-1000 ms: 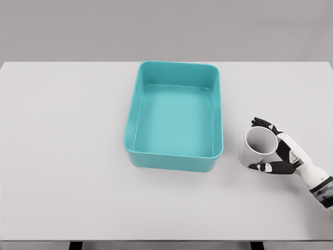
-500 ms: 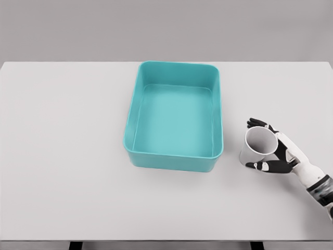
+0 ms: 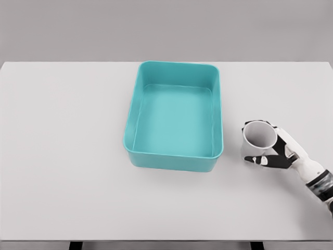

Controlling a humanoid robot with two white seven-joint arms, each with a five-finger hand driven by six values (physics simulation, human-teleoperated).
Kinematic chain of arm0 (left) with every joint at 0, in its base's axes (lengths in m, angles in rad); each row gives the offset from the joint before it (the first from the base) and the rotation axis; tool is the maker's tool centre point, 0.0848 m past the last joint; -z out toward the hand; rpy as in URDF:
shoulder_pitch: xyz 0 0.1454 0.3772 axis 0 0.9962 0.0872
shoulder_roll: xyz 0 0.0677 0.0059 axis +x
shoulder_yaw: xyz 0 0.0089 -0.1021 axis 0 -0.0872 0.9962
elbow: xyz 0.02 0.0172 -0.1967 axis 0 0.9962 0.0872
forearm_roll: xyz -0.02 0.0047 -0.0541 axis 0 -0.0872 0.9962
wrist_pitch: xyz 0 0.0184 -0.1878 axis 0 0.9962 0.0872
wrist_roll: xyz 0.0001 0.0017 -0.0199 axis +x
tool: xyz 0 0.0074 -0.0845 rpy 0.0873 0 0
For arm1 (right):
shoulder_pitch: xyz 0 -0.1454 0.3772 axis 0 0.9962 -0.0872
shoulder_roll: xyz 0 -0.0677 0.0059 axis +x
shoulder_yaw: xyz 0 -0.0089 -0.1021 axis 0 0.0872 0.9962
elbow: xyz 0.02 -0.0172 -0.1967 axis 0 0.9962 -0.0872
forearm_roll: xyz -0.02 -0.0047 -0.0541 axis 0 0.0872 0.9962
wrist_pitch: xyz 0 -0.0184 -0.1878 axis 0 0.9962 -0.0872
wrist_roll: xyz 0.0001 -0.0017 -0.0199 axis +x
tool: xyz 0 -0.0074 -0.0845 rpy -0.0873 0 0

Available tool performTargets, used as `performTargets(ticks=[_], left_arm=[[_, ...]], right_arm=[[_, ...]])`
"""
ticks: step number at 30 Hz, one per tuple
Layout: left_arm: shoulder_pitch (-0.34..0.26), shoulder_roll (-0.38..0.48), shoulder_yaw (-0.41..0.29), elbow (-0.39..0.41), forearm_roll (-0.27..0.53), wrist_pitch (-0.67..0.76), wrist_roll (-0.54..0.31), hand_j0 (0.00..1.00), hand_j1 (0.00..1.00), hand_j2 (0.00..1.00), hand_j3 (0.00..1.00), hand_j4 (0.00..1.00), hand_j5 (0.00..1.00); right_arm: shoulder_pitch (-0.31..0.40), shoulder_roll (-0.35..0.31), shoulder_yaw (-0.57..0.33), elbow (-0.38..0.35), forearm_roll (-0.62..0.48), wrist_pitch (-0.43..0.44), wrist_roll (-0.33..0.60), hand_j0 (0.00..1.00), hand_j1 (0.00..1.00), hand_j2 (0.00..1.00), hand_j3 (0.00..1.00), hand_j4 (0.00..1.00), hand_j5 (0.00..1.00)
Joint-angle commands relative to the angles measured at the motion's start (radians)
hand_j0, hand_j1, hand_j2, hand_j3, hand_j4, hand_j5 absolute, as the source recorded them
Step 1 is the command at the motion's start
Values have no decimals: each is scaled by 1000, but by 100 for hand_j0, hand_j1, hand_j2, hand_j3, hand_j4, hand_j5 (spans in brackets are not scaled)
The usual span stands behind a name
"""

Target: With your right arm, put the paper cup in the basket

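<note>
— So, what do the fingers (image 3: pixel 258 160) do?
— They are curled around the white round paper cup (image 3: pixel 258 141), thumb on its near side, other fingers on its far side. The right hand (image 3: pixel 281 152) grasps it.
— Where is this cup?
— Just right of the teal rectangular plastic basket (image 3: pixel 176 117), near its near-right corner, apart from it. Its opening is tilted to the camera.
— And around them?
— Both are over the white flat table (image 3: pixel 67 156); the arm enters from the right edge.
</note>
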Motion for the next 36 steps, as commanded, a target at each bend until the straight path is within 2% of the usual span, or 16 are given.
performTargets(ticks=[1,5,19,32,36], left_arm=[[0,0,0,0,1,0,0,100,100,100,100,100,100],[0,0,0,0,1,0,0,100,100,100,100,100,100],[0,0,0,0,1,0,0,100,100,100,100,100,100],[0,0,0,0,-1,0,0,100,100,100,100,100,100],[0,0,0,0,-1,0,0,100,100,100,100,100,100]], right_arm=[[0,-6,-4,-6,-7,9,0,60,60,60,60,60,60],[-17,-6,-11,-39,-5,38,0,56,56,56,56,56,56],[-91,0,-19,-45,-7,48,0,54,54,54,54,54,54],[-193,19,7,-43,-4,78,0,54,54,54,54,54,54],[-236,49,21,-34,18,91,0,54,54,54,54,54,54]])
